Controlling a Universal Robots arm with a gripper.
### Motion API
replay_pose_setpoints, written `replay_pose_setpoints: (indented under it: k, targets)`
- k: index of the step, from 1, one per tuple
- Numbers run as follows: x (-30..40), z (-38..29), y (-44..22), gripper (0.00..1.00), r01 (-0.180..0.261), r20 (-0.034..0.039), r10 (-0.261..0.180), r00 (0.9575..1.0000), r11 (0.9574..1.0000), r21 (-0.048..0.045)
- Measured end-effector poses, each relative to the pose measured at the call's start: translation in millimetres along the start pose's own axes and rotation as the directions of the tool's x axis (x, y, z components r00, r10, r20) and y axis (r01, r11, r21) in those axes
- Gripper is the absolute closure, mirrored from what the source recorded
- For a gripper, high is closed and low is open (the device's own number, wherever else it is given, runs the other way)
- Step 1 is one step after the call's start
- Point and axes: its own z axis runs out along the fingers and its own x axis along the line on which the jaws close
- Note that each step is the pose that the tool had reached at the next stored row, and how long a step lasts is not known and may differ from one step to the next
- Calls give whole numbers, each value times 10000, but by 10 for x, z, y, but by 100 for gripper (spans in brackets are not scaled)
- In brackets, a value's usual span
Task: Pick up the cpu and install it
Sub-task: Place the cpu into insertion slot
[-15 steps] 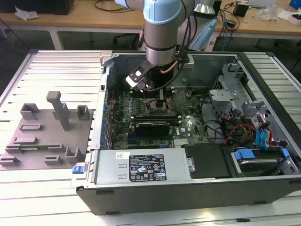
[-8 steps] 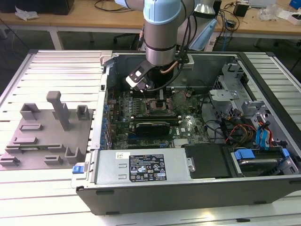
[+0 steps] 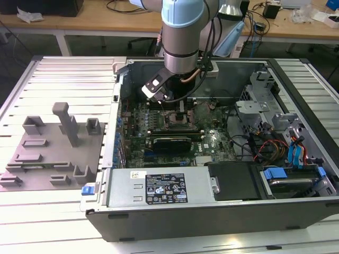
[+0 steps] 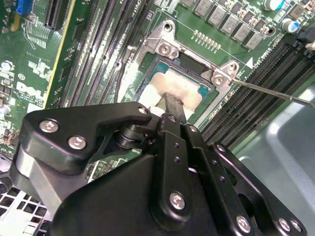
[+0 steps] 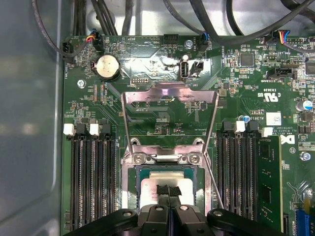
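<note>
Cpu [image 5: 147,189] lies inside the socket [image 4: 165,46], pale top up, and looks level w/ the frame around it.

Largest first: the open pc case [image 3: 159,188] sits on the slatted counter [image 3: 63,222], w/ the arm reaching down into it in the exterior view. The motherboard [image 5: 147,64] lies on the case floor. The socket's load plate [image 5: 170,96] stands hinged up, clear of the chip, and a thin lever [image 4: 275,91] is swung out beside it. On the end effector [image 5: 170,191] the fingers are together, no gap btwn them, w/ the tips at the centre of the cpu top, apparently touching it. They're not clamped round its edges.

Step in hand is prob seating. To do it well: keep the chip flat, edges square to the socket walls, contact light & straight down, no sideways drag, tips kept off the plate & lever.
</note>
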Motion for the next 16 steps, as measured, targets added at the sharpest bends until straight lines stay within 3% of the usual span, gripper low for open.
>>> replay_pose_setpoints:
  k: [2,9,14,15,16]
  targets:
    - [-2,-62,3,89,0,11,0,10000,10000,5]
    - [-1,-425,30,89,3,29,-3,10000,10000,5]
    - [-1,-464,32,89,3,37,-3,10000,10000,9]
    - [-1,-464,34,89,1,42,-2,10000,9998,205]
    - [-1,-464,35,89,2,43,-3,10000,9997,252]
